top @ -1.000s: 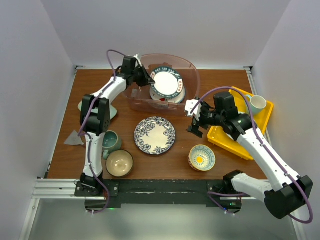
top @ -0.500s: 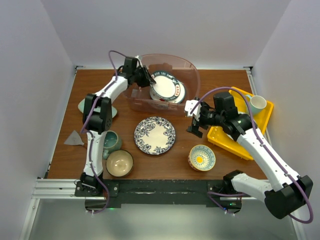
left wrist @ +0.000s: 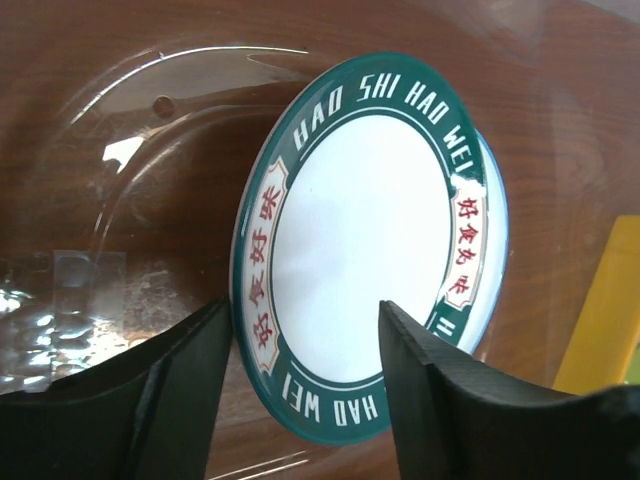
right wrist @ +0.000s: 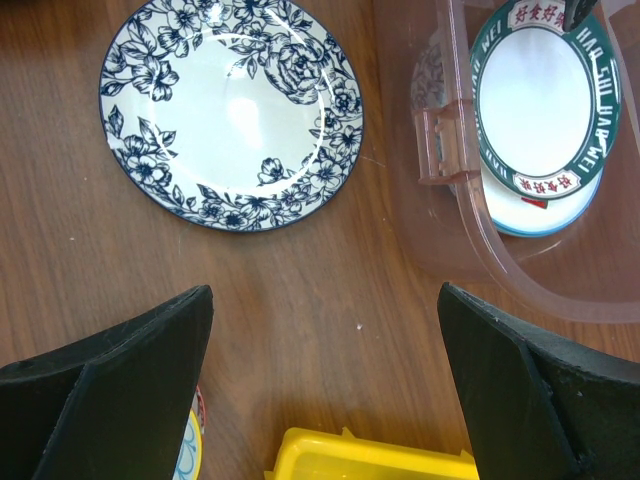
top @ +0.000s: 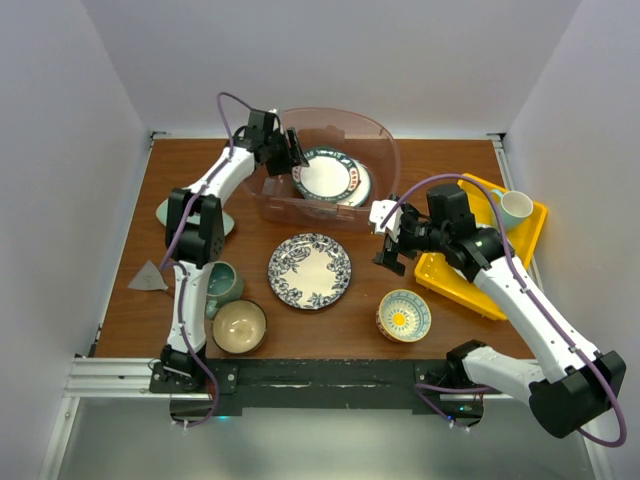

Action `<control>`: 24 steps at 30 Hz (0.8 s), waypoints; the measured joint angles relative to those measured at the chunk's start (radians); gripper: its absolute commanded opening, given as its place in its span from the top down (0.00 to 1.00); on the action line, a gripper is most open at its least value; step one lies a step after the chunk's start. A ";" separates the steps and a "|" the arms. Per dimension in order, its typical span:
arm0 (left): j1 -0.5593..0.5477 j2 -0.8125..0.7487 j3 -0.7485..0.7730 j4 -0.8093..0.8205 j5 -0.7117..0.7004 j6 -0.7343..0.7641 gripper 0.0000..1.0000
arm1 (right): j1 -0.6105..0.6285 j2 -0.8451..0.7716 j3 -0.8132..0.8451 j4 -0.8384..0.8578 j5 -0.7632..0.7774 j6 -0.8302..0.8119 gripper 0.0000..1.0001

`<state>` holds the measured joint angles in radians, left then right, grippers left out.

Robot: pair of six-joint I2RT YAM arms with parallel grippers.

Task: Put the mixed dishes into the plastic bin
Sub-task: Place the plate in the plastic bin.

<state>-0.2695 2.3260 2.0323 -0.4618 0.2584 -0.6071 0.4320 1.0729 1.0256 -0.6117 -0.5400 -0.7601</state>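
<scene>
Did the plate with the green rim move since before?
Yes. The green-rimmed plate has dropped from tilted to nearly flat on the plate beneath, judged against the plastic bin rim.

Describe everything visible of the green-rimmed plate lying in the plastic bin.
The green-rimmed plate is round and glossy, ceramic by its look, with a plain white centre. Its dark green band carries white letters, HAO SHI HAO WEI, and cream panels with red Chinese characters. It lies face up inside the plastic bin, overlapping a blue-edged plate beneath it. The open left gripper stands at its edge; whether a finger touches it cannot be told.
</scene>
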 measured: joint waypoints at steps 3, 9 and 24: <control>0.000 -0.001 0.006 -0.021 -0.024 0.027 0.26 | 0.000 0.000 0.000 0.000 0.000 0.000 0.02; 0.000 -0.029 0.007 -0.048 -0.081 0.079 0.21 | 0.000 0.000 -0.001 0.000 0.000 0.000 0.02; 0.000 -0.344 -0.127 -0.013 -0.190 0.156 0.11 | 0.000 0.000 -0.003 0.000 -0.007 -0.011 0.02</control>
<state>-0.2695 1.9816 1.9057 -0.4744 0.0689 -0.4507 0.4320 1.0733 1.0222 -0.6121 -0.5468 -0.7712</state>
